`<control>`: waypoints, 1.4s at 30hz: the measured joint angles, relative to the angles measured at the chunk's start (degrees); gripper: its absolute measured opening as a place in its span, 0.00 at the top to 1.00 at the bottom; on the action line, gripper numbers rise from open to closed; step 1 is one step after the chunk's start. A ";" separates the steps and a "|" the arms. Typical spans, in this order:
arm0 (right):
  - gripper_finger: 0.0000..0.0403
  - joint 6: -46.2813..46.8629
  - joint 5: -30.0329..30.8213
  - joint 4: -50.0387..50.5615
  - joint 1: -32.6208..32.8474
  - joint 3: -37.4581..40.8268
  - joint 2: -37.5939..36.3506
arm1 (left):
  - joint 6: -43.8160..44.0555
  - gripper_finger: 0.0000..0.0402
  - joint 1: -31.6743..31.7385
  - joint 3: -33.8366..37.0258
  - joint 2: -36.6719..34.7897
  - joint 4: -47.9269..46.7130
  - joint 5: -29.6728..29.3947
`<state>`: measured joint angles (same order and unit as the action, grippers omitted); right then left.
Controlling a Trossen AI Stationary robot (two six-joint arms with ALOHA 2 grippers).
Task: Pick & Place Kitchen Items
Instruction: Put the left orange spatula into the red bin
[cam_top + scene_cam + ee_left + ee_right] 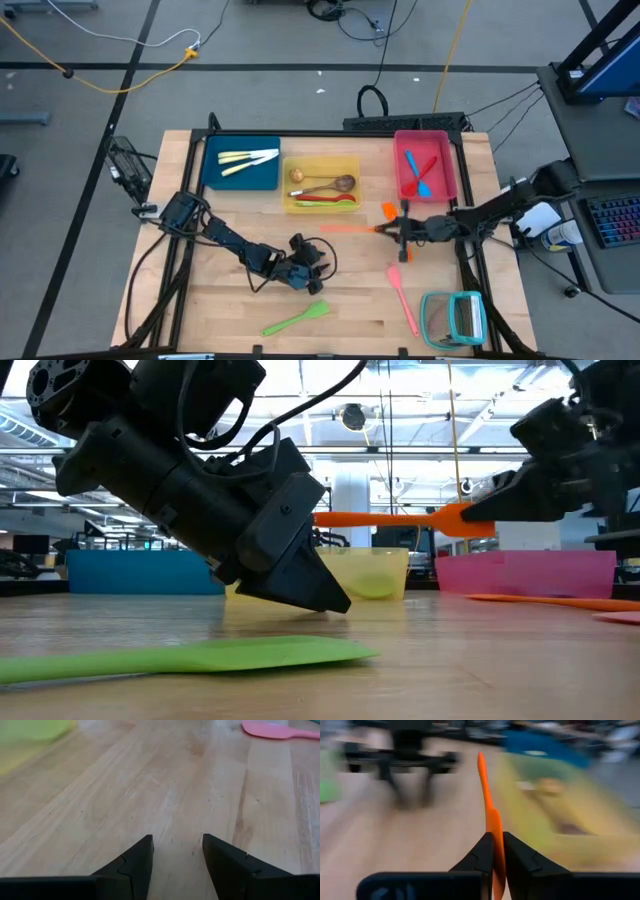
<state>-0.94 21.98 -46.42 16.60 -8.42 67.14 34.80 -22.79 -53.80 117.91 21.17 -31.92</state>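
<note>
My right gripper (pixel 398 231) is shut on an orange spatula (pixel 400 518), which it carries in the air right of the table's middle, in front of the yellow tray (pixel 321 183). My left gripper (pixel 177 855) stands open, low over the bare wood at the table's middle, its fingers slanting down with nothing between them. A green spatula (pixel 297 318) lies flat on the table just nearer than it. A pink spatula (pixel 403 297) lies flat to its right. My right gripper pinches the orange spatula's wide blade end (pixel 494 827) between its two fingers. The fingers come about level from the table's right side and lie along the spatula. The handle (pixel 481 770) sticks straight out past the fingertips. The spatula is level and lifted clear of the table.
At the back stand a blue tray (pixel 241 162) with pale cutlery, the yellow tray with wooden spoons, and a pink tray (pixel 424 165) with red and blue utensils. A second orange utensil (pixel 560 600) lies under my right arm. A teal rack (pixel 455 318) sits at the near right corner.
</note>
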 joint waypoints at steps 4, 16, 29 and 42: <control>0.95 -2.59 17.85 0.00 0.00 2.47 -4.54 | 1.73 0.55 0.00 0.00 0.00 0.02 0.17; 0.95 9.00 62.06 -2.56 -0.04 4.80 -9.10 | 3.03 0.55 -0.07 -0.02 -0.02 0.09 0.20; 0.95 32.65 61.58 13.63 -2.70 4.94 -9.06 | 3.01 0.55 -0.11 -0.04 -0.07 0.10 0.24; 0.96 46.63 46.69 25.70 -10.98 5.00 -9.06 | 2.57 0.55 -0.11 -0.04 -0.07 0.11 0.26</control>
<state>45.70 68.67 -20.71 5.62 -3.42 58.08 37.36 -22.90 -53.84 117.84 21.28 -31.66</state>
